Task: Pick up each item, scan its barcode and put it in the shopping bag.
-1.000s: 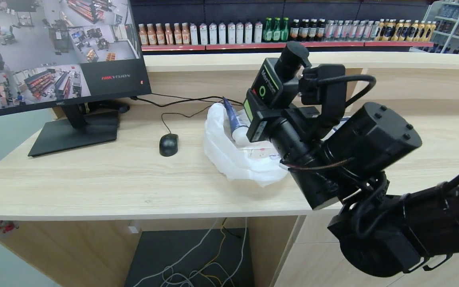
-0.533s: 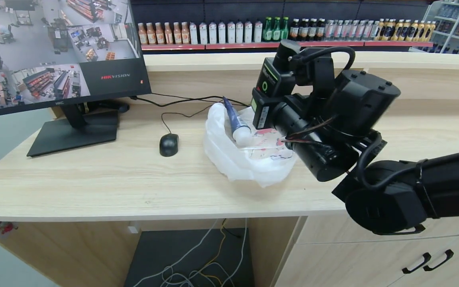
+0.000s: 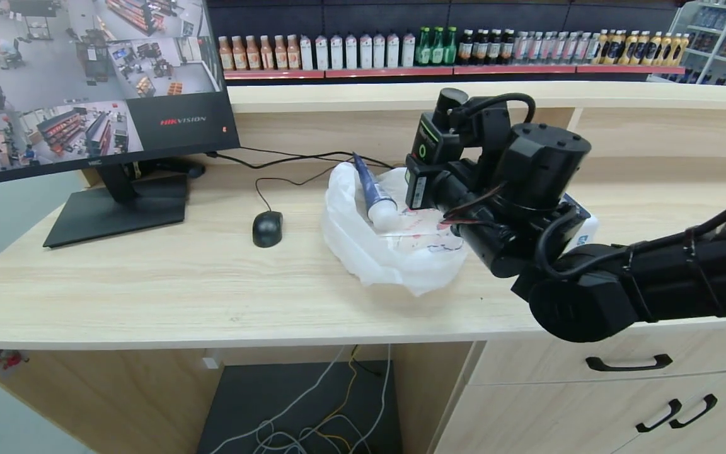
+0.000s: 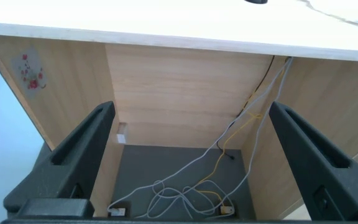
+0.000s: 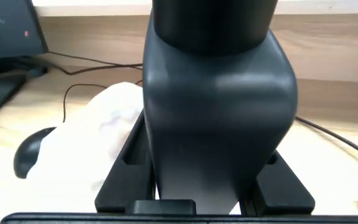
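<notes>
On the wooden counter (image 3: 149, 284) lies a white shopping bag (image 3: 388, 258), crumpled, with a blue and white tube (image 3: 372, 189) lying in its mouth. My right gripper (image 3: 445, 189) hangs just to the right of the bag, over its right edge, shut on a black bottle with a green ring. In the right wrist view the bottle (image 5: 216, 106) sits between the fingers of my right gripper (image 5: 207, 193), with the bag (image 5: 104, 137) beyond it. My left gripper (image 4: 191, 155) is open below the counter's edge, holding nothing.
A monitor (image 3: 86, 82) stands at the back left, a black mouse (image 3: 266, 228) left of the bag, cables along the back. A white box (image 3: 580, 224) peeks out behind my right arm. Drawers with black handles (image 3: 628, 363) sit under the counter's right part.
My right arm has drawn back from the camera and down toward the counter, carrying the bottle with it. More of the bag and the drawer handles now show.
</notes>
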